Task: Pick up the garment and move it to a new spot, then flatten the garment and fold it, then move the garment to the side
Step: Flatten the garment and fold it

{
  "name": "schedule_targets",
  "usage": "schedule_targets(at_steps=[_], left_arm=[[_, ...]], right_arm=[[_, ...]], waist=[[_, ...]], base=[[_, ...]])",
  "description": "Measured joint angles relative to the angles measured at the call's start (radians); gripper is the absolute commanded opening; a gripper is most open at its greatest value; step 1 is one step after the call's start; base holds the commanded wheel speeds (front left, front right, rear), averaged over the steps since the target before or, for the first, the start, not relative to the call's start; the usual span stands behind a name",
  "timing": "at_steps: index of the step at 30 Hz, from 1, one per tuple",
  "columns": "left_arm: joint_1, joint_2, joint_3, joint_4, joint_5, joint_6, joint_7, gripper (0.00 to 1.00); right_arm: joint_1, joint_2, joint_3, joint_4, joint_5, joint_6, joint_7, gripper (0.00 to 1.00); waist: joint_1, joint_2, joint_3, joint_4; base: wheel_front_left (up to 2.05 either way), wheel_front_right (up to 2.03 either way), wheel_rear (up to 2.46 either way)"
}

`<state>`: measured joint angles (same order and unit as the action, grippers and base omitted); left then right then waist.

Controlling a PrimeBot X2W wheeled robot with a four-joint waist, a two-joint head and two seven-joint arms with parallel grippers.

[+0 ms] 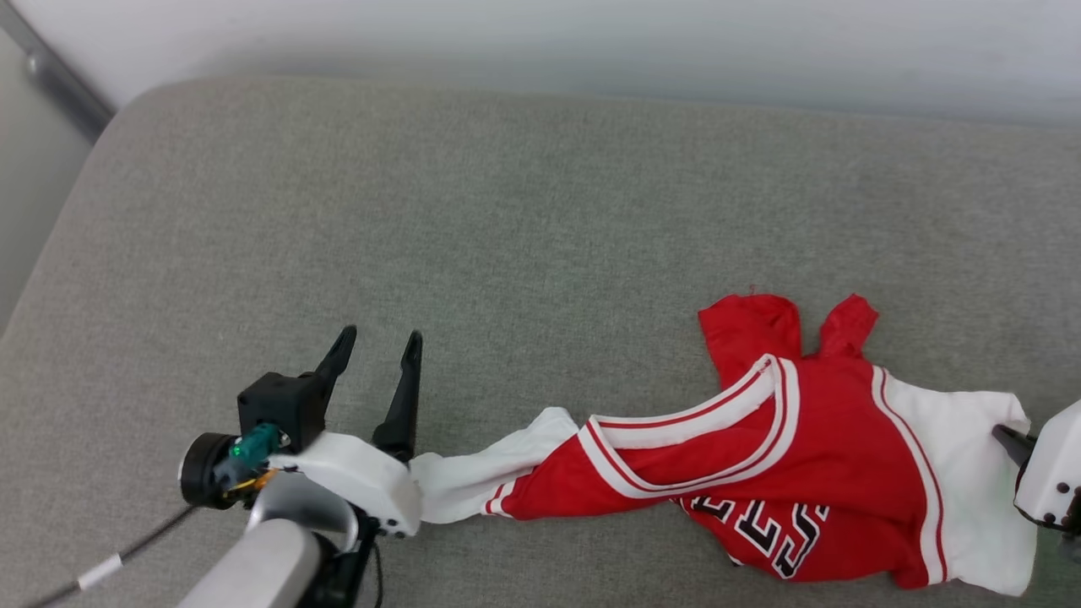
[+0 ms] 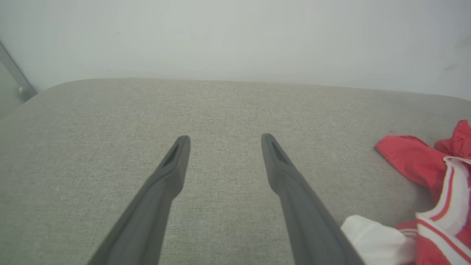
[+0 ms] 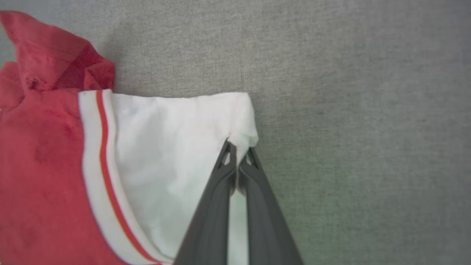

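**Right gripper pinches a white sleeve; left gripper is wide open**

The right gripper (image 1: 1007, 437) has its two long dark fingers squeezed tight together. They pinch the edge of a short white sleeve (image 3: 165, 147) near its corner. A thin bit of white cloth shows between the fingers lower down.

This sleeve is part of the red sports jersey (image 1: 811, 439), which has red-and-white striped trim and black letters with white outlines. The jersey lies crumpled on a big grey cloth cushion (image 1: 540, 211). It starts at the right gripper and stretches out long toward the robot's left. Next to the pinched sleeve comes a white band with a thin red line, and then the red body. Two red flaps stick out from the body on the side toward the pale wall (image 1: 591, 42). The black letters are on the side nearer the robot.

The far end of the jersey is the other white sleeve (image 1: 498, 473). It reaches right up to the white wrist of the left arm, on that arm's right side. I cannot tell if it touches.

The left gripper (image 1: 380, 334) has its two dark fingers spread wide apart and holds nothing. Bare grey cushion shows between them. The fingers point toward the wall. In the left wrist view, the jersey (image 2: 441, 176) lies low and to the right of the fingers, and the white sleeve tip sits just beside the right finger.
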<state>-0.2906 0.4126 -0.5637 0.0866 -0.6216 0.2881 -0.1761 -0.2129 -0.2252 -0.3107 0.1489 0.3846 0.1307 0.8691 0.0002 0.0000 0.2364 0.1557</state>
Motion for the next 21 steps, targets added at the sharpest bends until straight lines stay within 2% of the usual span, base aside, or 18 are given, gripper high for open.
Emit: schedule_targets(at_steps=[7,10,14,21], left_arm=[[0.043,0.156,-0.018,0.012,-0.153,-0.108,0.331,1.00],[0.058,0.215,-0.025,-0.001,-0.215,-0.132,0.464,1.00],[0.082,0.249,-0.022,-0.028,-0.296,-0.141,0.575,1.00],[0.070,0.272,-0.052,-0.024,-0.324,-0.147,0.694,1.00]], right_arm=[[0.058,0.018,0.062,-0.088,-0.008,0.000,-0.038,0.00],[0.083,0.033,0.080,-0.111,-0.007,0.000,-0.032,0.00],[0.099,0.049,0.096,-0.138,-0.007,0.000,-0.031,0.00],[0.104,0.062,0.127,-0.166,0.002,0.000,-0.035,0.00]], waist=[[-0.0001,0.0000,-0.078,-0.041],[-0.0001,0.0000,-0.104,-0.068],[-0.0001,0.0000,-0.124,-0.106],[-0.0001,0.0000,-0.102,-0.153]], base=[[0.00,0.00,0.00],[0.00,0.00,0.00],[0.00,0.00,0.00],[0.00,0.00,0.00]])
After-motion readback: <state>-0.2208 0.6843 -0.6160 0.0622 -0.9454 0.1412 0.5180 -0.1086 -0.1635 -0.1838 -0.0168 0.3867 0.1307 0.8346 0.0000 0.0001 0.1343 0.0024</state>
